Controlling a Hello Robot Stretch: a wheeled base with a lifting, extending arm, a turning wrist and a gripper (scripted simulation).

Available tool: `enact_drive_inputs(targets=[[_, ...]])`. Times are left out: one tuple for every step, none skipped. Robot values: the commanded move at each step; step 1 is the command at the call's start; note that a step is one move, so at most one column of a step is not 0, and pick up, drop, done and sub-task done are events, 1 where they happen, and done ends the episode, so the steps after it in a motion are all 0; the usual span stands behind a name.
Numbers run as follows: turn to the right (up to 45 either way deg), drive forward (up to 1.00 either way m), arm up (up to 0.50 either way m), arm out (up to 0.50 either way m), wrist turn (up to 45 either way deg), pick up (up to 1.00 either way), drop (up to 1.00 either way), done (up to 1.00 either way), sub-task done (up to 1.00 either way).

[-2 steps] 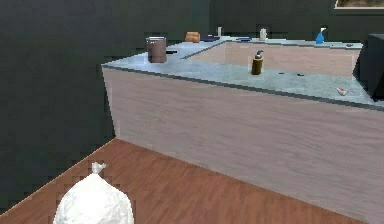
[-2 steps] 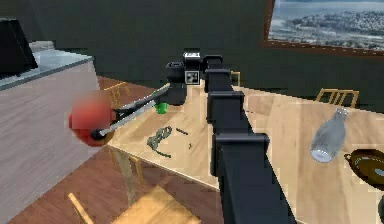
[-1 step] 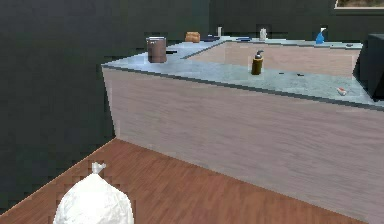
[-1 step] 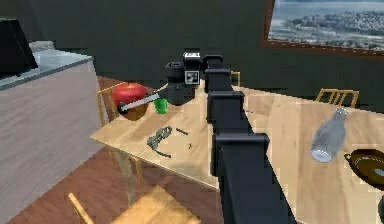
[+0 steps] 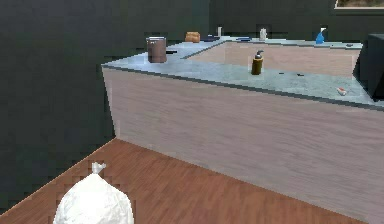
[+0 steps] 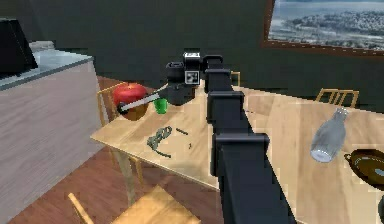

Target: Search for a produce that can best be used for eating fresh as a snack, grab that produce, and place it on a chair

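Note:
A round red fruit, likely an apple or tomato (image 6: 128,95), lies near the left end of a wooden table (image 6: 270,125) in the arm side view. My dark arm rises across the table. At its far end the gripper (image 6: 152,102) reaches left toward the red fruit, with a small green thing (image 6: 160,105) at its fingers. I cannot tell whether the gripper holds anything. A wooden chair back (image 6: 108,92) stands just behind the red fruit, another chair (image 6: 339,97) is at the table's far right, and a third chair (image 6: 150,208) is at the bottom.
On the table lie a clear bottle (image 6: 327,136), a dark pan (image 6: 366,164) and a small dark tangle like keys (image 6: 158,141). Ahead, a long counter (image 5: 230,85) carries a pot (image 5: 156,49), a small bottle (image 5: 257,64) and a black appliance (image 5: 372,65). A white bag (image 5: 93,200) sits on the floor.

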Motion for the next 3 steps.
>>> enact_drive_inputs(targets=[[0.0,0.0,-0.5,0.0,0.0,0.0,0.0,0.0,0.0],[0.0,0.0,0.0,0.0,0.0,0.0,1.0,0.0,0.0],[0.0,0.0,0.0,-0.1,0.0,0.0,0.0,0.0,0.0]])
